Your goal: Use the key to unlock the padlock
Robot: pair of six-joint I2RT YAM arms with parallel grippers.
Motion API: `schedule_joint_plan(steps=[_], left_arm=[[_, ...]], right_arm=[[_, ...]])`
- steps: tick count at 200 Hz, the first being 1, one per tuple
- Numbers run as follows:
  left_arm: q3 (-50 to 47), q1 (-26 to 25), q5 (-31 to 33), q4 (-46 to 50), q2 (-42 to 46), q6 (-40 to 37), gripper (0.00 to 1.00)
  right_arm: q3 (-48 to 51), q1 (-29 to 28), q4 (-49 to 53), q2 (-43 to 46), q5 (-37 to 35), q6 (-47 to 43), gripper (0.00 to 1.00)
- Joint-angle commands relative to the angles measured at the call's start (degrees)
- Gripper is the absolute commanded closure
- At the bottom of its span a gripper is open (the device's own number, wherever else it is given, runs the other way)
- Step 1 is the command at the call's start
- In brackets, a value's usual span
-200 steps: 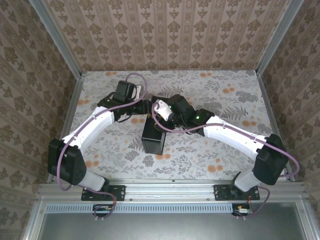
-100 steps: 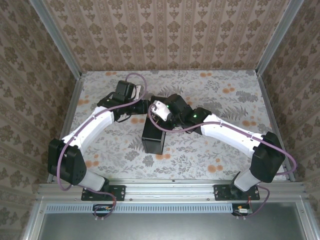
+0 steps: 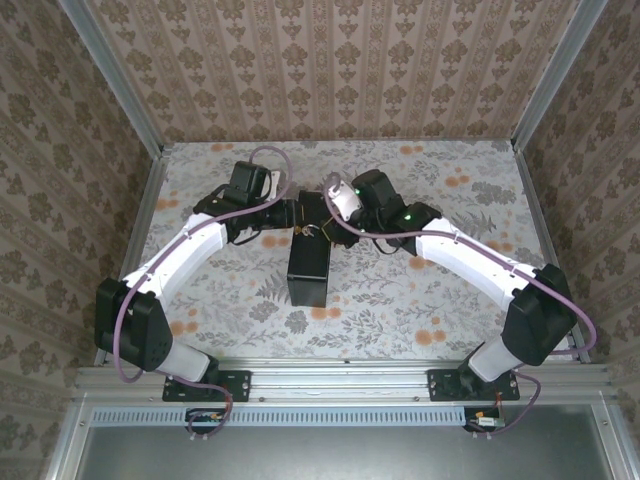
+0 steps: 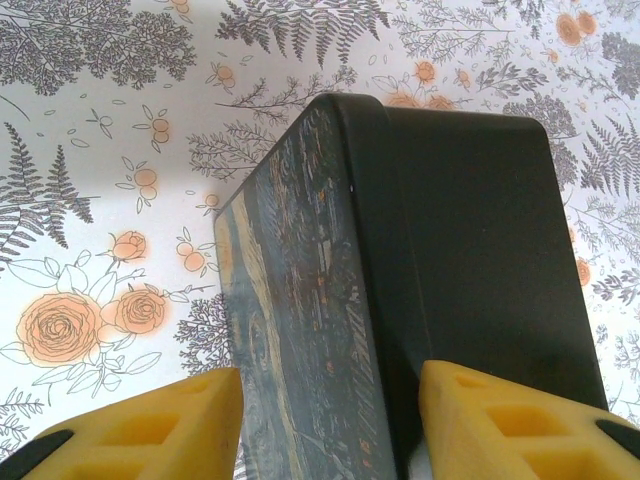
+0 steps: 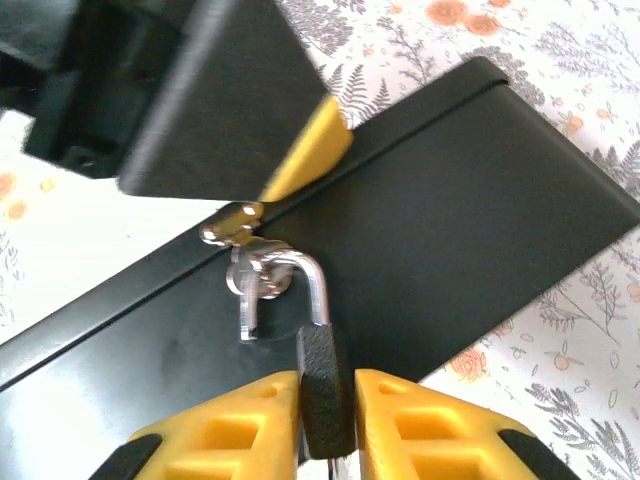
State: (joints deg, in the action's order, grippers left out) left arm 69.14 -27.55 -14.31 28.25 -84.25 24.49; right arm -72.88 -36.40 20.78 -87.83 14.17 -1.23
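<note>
1. Table [image 3: 450,300] bearing box [image 3: 310,270] on edge, clamped between left gripper [image 4: 330,385] pads; likely to skid or tip under any sideways tug.
2. Right gripper [image 5: 325,385] pinched narrow on padlock [image 5: 322,350] body, up on box's top side; liable to slip off smooth metal if twisted.
3. Shackle [image 5: 312,275] threaded through hasp [image 5: 232,222]; risk of binding under pull.
4. Key: cannot tell where; both grippers occupied, none free for it.

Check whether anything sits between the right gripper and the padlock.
Nothing visible does. In the right wrist view the right gripper has a finger against each side of the padlock body. The padlock's shackle hooks through the silver fitting on the dark box.
</note>
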Motion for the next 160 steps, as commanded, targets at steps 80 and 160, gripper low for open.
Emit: schedule_joint_plan(steps=[80,160], left_arm=[[-1.6,-0.4,0.4,6.1,0.4,0.4,0.51],[-1.3,-1.1,0.5,7.2,1.0,2.4,0.5]], right_arm=[[3.2,1.5,-2.3,-0.4,7.7,5.3,0.72],[4.4,-0.1,-9.2,3.6,5.4,11.8,1.0]])
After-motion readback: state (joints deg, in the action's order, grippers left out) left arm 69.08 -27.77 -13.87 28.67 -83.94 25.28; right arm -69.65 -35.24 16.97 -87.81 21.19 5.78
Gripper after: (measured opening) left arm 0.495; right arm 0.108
